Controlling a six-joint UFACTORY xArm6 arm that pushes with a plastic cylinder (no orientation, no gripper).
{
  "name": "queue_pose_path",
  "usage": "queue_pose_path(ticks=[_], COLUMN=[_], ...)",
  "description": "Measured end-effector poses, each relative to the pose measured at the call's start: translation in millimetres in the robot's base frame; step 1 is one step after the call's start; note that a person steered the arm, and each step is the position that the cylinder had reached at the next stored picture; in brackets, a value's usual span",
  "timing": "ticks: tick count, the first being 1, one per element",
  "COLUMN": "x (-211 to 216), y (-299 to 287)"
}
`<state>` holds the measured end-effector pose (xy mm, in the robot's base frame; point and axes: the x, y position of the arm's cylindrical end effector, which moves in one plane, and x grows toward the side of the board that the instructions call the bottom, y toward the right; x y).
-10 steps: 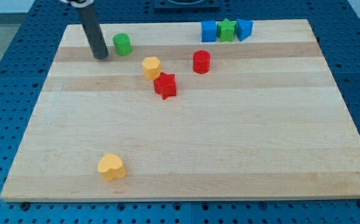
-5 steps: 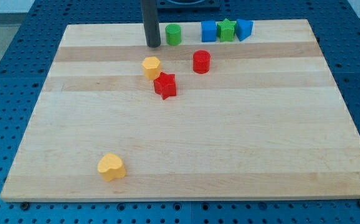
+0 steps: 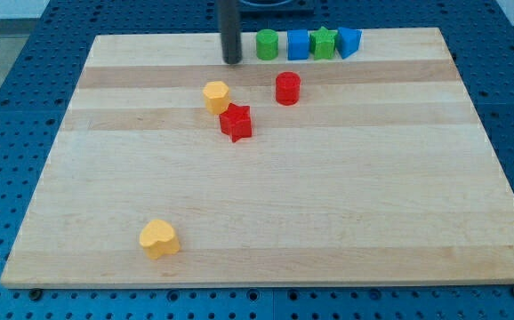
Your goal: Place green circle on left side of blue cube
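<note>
The green circle [image 3: 267, 44] stands near the view's top edge of the board, close beside the left face of the blue cube [image 3: 298, 44]. A green star [image 3: 325, 43] and a blue triangle [image 3: 349, 42] continue the row to the right of the cube. My tip [image 3: 232, 60] is a dark rod standing just left of the green circle, a small gap apart from it.
A red cylinder [image 3: 287, 88], a yellow hexagon block [image 3: 216, 95] and a red star [image 3: 236, 122] sit below the row near the board's middle top. A yellow heart [image 3: 158, 238] lies at the bottom left. The wooden board [image 3: 435, 178] rests on a blue pegboard.
My tip moved right along the view's top, pushing the green circle rightwards from the upper left to beside the blue cube. The other blocks have not moved.
</note>
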<state>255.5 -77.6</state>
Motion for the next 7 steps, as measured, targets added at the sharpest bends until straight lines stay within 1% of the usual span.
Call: queue_pose_path(ticks=[1,2,5,7], x=[-13,-24,-29,-29], y=[-24,-23,6,37])
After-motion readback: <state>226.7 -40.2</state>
